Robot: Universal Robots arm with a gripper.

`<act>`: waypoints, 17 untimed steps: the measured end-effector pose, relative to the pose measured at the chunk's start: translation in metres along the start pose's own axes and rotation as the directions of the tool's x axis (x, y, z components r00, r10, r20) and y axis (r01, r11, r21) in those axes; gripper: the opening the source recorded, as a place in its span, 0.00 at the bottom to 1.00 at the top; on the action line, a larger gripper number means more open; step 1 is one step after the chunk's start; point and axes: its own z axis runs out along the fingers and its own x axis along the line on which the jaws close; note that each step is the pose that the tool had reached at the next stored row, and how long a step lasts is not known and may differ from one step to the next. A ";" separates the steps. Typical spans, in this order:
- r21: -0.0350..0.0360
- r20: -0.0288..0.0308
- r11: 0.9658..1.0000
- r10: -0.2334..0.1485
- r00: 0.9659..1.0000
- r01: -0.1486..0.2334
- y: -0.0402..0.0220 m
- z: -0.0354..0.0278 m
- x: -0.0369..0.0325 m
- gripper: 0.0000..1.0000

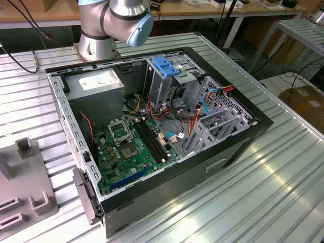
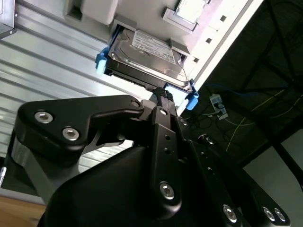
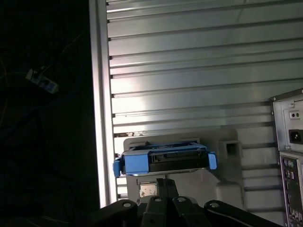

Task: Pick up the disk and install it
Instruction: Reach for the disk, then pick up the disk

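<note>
1. While the disk sits in its grey holder on the slatted table, label showing and blue carrier frame around it, the gripper is right at the disk's near edge in both wrist views. It is shut, but not clenched on that edge.
2. Our first worry is the hold itself. Taken by one narrow edge, the disk would hang out like a lever. We judge it could tilt or slip, especially if the grip lands on the plastic frame instead of the metal body.
3. The holder's walls sit close around the disk. A lift that is not straight could jam a blue corner against them and drag the holder along.
4. The holder lies just beside the table's edge, with dark floor beyond it. We think a disk dropped here could easily go over the side.
5. In the first wrist view, the computer case has its rear panel near the holder, and a wide swing might clip it.
6. In the exterior view, orange cables cross beside the drive cage, and a blue bracket sits above the bays. A disk carried crooked could snag those cables or meet the cage askew and bind.
</note>
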 end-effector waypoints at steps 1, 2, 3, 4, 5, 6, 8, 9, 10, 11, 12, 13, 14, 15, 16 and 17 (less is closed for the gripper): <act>0.000 0.000 1.000 0.000 1.000 0.000 -0.0003 0.0010 0.0035 0.10; 0.000 0.000 1.000 0.000 1.000 0.000 -0.0005 0.0019 0.0061 0.10; 0.000 0.000 1.000 0.000 1.000 0.000 -0.0007 0.0036 0.0084 0.10; 0.000 0.000 1.000 0.000 1.000 0.000 -0.0007 0.0036 0.0084 0.10; 0.000 0.000 1.000 0.000 1.000 0.000 -0.0007 0.0036 0.0084 0.10; 0.000 0.000 1.000 0.000 1.000 0.000 -0.0007 0.0037 0.0085 0.10; 0.000 0.000 1.000 0.000 1.000 0.000 -0.0007 0.0039 0.0085 0.10; 0.000 0.000 1.000 0.000 1.000 0.000 -0.0007 0.0039 0.0085 0.10; 0.000 0.000 1.000 0.000 1.000 0.000 -0.0007 0.0039 0.0085 0.10; 0.000 0.000 1.000 0.000 1.000 0.000 -0.0007 0.0039 0.0085 0.10; 0.000 0.000 1.000 0.000 1.000 0.000 -0.0007 0.0039 0.0085 0.10; 0.000 0.000 1.000 0.000 1.000 0.000 -0.0007 0.0039 0.0085 0.10; 0.000 0.000 1.000 0.000 1.000 0.000 -0.0007 0.0040 0.0085 0.10; 0.000 0.000 1.000 0.000 1.000 0.000 -0.0007 0.0040 0.0086 0.10; 0.000 0.000 1.000 0.000 1.000 0.000 -0.0007 0.0040 0.0086 0.10; 0.000 0.000 1.000 0.000 1.000 0.000 -0.0007 0.0040 0.0086 0.10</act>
